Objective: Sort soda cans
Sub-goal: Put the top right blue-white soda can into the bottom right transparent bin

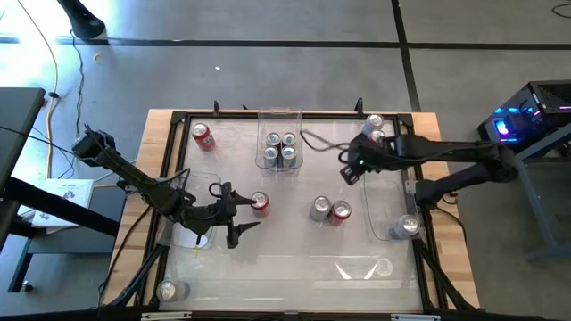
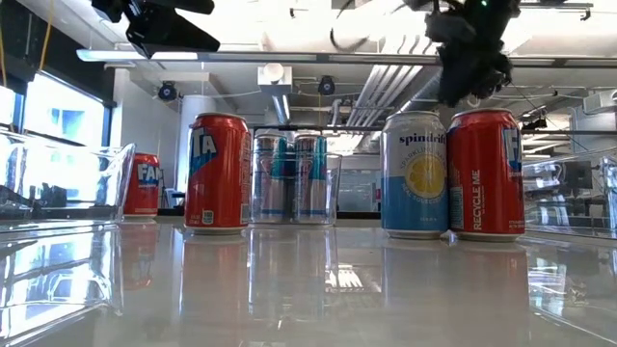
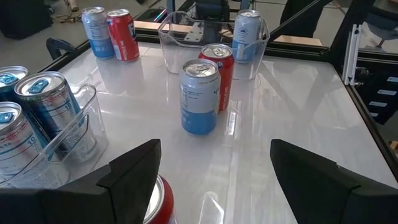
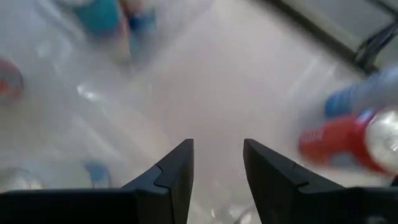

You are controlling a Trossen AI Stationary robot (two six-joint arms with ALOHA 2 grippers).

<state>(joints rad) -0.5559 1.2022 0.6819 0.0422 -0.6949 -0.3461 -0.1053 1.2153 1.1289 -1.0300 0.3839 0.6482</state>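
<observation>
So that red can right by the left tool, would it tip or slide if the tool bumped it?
The red can stands upright, taller than it is wide, so a knock near its top would probably tip it, and once down it would likely roll. The white tabletop looks glossy, so a low push may slide it instead. Its smooth metal wall could slip between the open left tool fingers.

I see a red can [image 2: 217, 173] with white lettering at nine o'clock of a pale blue can [image 2: 415, 173] bearing a yellow citrus disc. At its three o'clock stands another red can [image 2: 485, 173], lettered white. Behind, silver-and-blue striped cans [image 2: 292, 178] sit in a clear bin [image 1: 279, 114]. My table [image 1: 294, 267] is glossy white.
</observation>
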